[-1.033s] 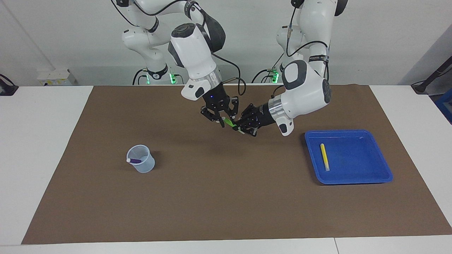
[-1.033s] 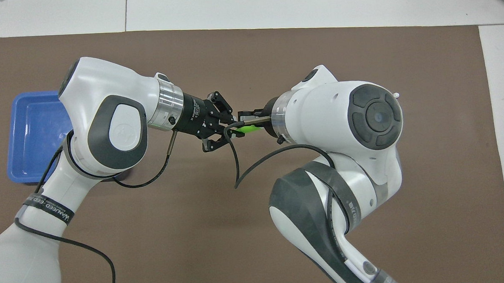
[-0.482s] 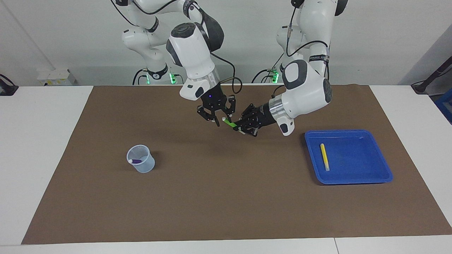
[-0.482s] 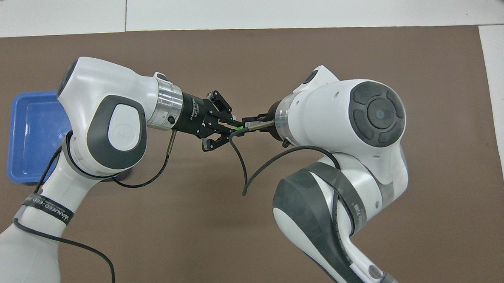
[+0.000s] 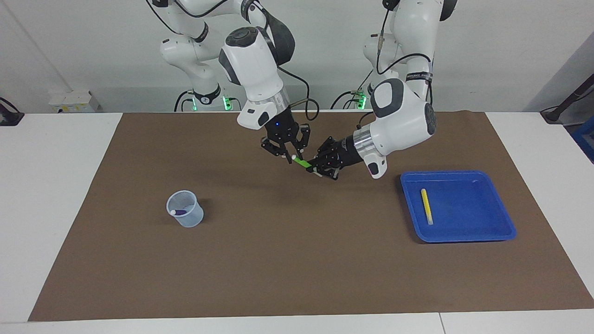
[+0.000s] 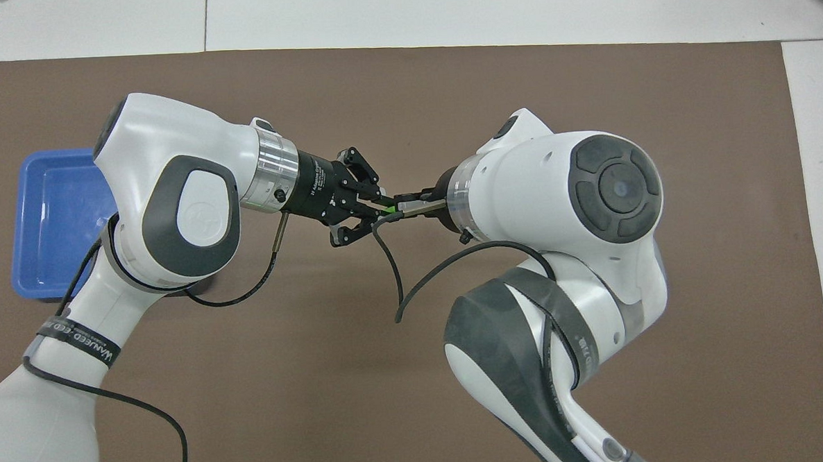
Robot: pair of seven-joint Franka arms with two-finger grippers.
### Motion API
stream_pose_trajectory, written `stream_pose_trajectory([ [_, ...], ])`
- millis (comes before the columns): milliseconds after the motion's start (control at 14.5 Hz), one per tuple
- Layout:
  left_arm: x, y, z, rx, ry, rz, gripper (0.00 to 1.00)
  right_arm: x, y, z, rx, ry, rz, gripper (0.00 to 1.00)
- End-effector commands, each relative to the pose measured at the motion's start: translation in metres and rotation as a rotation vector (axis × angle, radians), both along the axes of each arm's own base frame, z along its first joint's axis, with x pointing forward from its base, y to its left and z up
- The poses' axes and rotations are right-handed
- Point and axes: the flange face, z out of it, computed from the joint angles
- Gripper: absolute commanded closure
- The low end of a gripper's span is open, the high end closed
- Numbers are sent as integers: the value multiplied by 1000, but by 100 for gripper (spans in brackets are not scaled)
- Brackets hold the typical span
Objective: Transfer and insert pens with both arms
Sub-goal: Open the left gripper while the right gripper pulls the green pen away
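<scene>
Both arms meet in the air over the middle of the brown mat [image 5: 297, 260], toward the robots' edge of it. The left gripper [image 5: 320, 168] reaches in sideways from the left arm's end of the table and is clenched on the green pen [image 5: 302, 163], which is held up above the mat, tilted, with its pale tip pointing at the right gripper [image 5: 287, 155]. The right gripper hangs down from its arm and stands right at that pale tip, its fingers [image 5: 282, 154] on either side of the pen's end. Whether they have closed on the pen or only flank it cannot be told from either view. In the overhead view only a short piece of the green pen [image 6: 387, 209] shows between the two black grippers, the rest being hidden by the right arm's wrist.

The yellow pen [image 5: 426, 206] lies flat in the blue tray [image 5: 487, 232], which sits on the mat toward the left arm's end of the table. The pen lies on the side of the tray toward the mat's middle, well apart from both grippers. The purple pen [image 5: 178, 212] stands tilted in the clear cup [image 5: 192, 219], its pale tip leaning against the rim. The cup rests on the mat toward the right arm's end, farther from the robots than the grippers.
</scene>
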Motion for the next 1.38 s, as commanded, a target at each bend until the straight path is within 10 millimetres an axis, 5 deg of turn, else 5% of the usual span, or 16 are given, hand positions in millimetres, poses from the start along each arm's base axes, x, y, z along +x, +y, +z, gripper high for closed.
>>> stream_pose_trajectory([
  [0,-2,9,7,-10,-1,32,100,0,-11,-2,-23,3,10,84],
  [207,-3,9,7,-8,-2,32,100,0,-11,0,-22,1,12,100],
  [551,-2,10,6,-7,1,34,100,1,-11,-1,-24,1,16,100],
  [689,-3,9,7,-8,1,33,62,1,-11,1,-23,0,16,100],
  [826,-3,10,7,-6,2,32,43,1,-11,1,-24,3,17,100],
  [964,-2,11,7,1,-1,30,11,3,-10,3,-25,5,19,100],
  [1033,-2,11,8,2,-8,27,3,2,-10,3,-26,8,20,100],
  [1309,-6,18,8,19,-42,-18,0,5,-17,4,-49,2,76,100],
])
